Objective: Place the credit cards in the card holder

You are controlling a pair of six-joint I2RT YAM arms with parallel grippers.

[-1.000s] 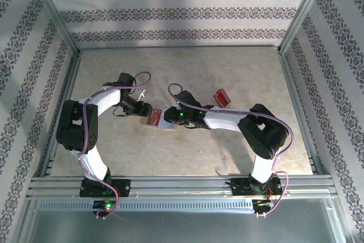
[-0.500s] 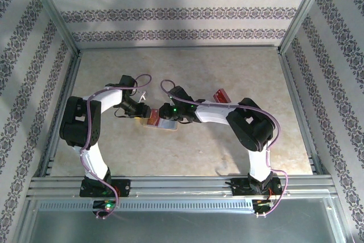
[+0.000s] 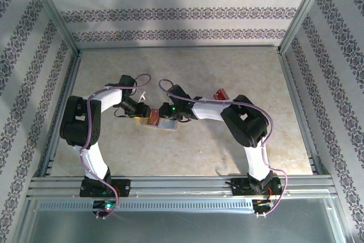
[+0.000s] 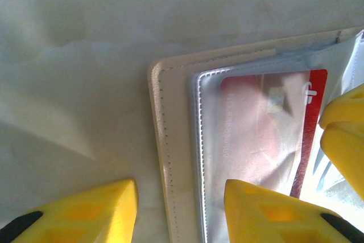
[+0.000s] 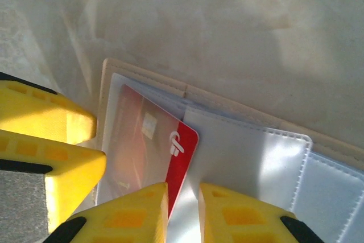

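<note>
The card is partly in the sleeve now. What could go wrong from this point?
The card sits slightly skewed in the sleeve, its red edge outside; pushed further, it may jam at a seam.
The right gripper is partly open at that edge; if it retreats without opening wider, it may drag the card out.
The left gripper, partly open across the wallet border, is close to the right one; they may collide.

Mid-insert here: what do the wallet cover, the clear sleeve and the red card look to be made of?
The wallet cover looks like tan leather or an imitation, matte, with a stitched edge; I can't tell which. The sleeve looks like thin, soft, clear plastic: glossy, with glare and a pressed seam. The card looks like stiff, smooth red plastic with a pale printed logo.
</note>
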